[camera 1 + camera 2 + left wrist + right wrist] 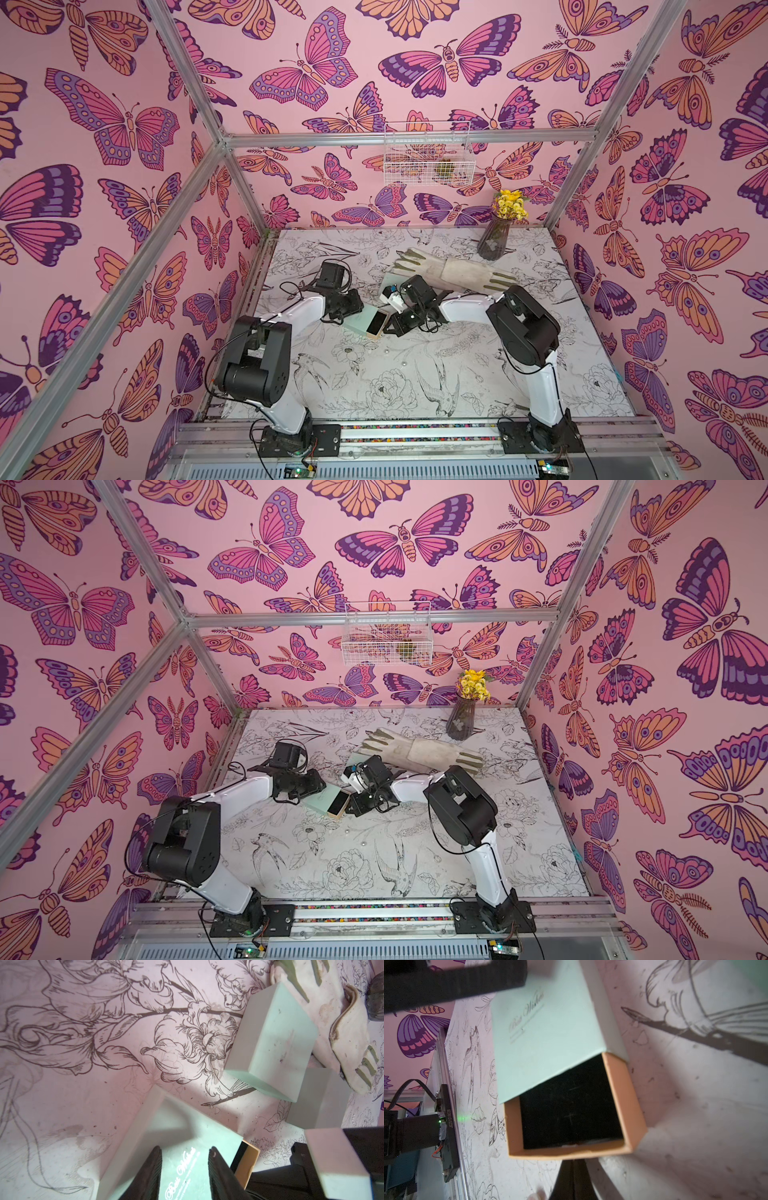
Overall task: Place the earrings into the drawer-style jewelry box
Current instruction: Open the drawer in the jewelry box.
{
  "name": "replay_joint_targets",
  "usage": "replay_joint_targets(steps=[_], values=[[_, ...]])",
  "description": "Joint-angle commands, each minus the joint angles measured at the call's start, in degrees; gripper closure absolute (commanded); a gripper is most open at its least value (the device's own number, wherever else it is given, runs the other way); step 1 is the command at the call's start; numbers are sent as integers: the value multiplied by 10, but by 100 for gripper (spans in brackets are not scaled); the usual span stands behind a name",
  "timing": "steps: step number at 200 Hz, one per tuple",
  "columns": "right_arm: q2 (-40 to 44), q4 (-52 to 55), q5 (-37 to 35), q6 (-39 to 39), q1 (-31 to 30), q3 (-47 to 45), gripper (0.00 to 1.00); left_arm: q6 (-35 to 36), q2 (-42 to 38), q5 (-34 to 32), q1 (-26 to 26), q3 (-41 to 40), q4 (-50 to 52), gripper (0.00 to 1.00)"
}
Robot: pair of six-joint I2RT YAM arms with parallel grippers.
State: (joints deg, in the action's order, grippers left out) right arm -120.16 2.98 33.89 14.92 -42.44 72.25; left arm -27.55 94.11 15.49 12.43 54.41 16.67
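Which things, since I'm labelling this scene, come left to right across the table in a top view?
left gripper → pulled-out drawer → right gripper → vase. The glove spans several of these, so it is left out.

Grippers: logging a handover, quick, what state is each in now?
Left gripper: partly open over the mint sleeve, holding nothing.
Right gripper: shut at the front edge of the drawer; nothing visibly held.

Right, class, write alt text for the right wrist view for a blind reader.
A mint-green jewelry box lies on the floral-print table, its tan drawer pulled partly out, showing a bare black lining. The shut right gripper sits by the drawer's front.
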Motion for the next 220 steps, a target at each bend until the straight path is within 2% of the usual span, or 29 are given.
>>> replay_joint_targets(steps=[1,220], values=[[15,42,-18,-11,9,-22,100,-1,35,-37,-5,-21,43,59],[37,60,-29,-33,13,-74,100,-11,31,-44,-2,-27,51,59]])
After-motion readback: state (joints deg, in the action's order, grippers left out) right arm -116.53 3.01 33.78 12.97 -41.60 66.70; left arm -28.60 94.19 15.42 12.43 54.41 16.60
